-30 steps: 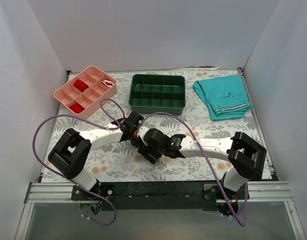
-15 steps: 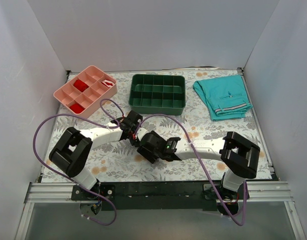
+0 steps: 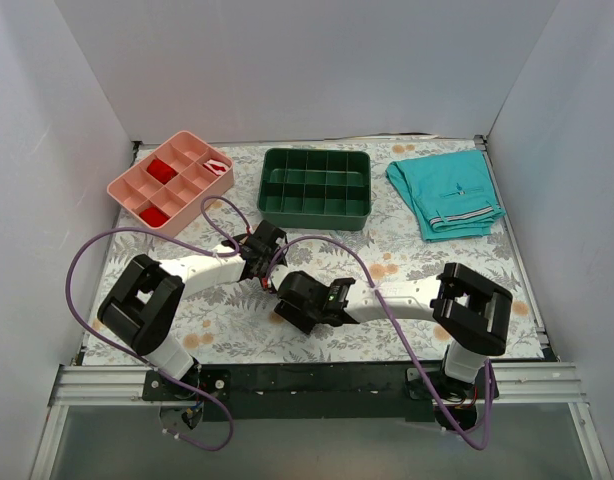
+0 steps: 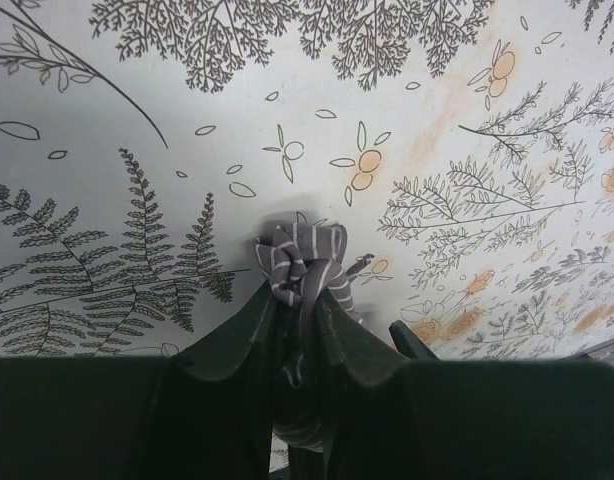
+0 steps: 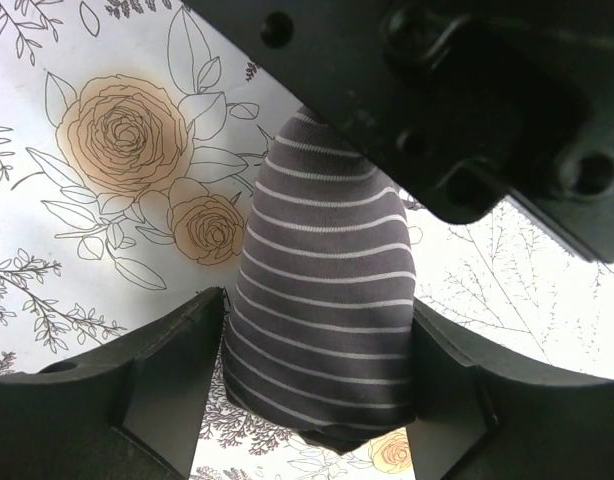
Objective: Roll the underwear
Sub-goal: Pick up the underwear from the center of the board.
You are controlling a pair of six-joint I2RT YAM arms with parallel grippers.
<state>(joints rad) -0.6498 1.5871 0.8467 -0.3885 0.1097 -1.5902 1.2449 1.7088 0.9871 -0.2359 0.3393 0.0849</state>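
The underwear (image 4: 302, 260), grey cloth with thin white stripes, is a bunched roll held above the flowered tablecloth near the table's middle. My left gripper (image 4: 299, 300) is shut on one end of it, with cloth pinched between the fingers. My right gripper (image 5: 317, 380) has a finger against each side of the striped roll (image 5: 327, 280). In the top view my left gripper (image 3: 265, 262) and right gripper (image 3: 287, 300) meet tip to tip, and the underwear is mostly hidden between them. The dark body of the left gripper (image 5: 467, 100) fills the upper right of the right wrist view.
A pink divided tray (image 3: 127, 190) holding red items stands at the back left. A green divided tray (image 3: 315, 215) stands at the back middle. Folded teal shorts (image 3: 447, 195) lie at the back right. A purple cable (image 3: 87, 260) loops over the left arm.
My right arm has lowered its gripper a little, still up against the left gripper. The left gripper has stayed almost still with the cloth in it.
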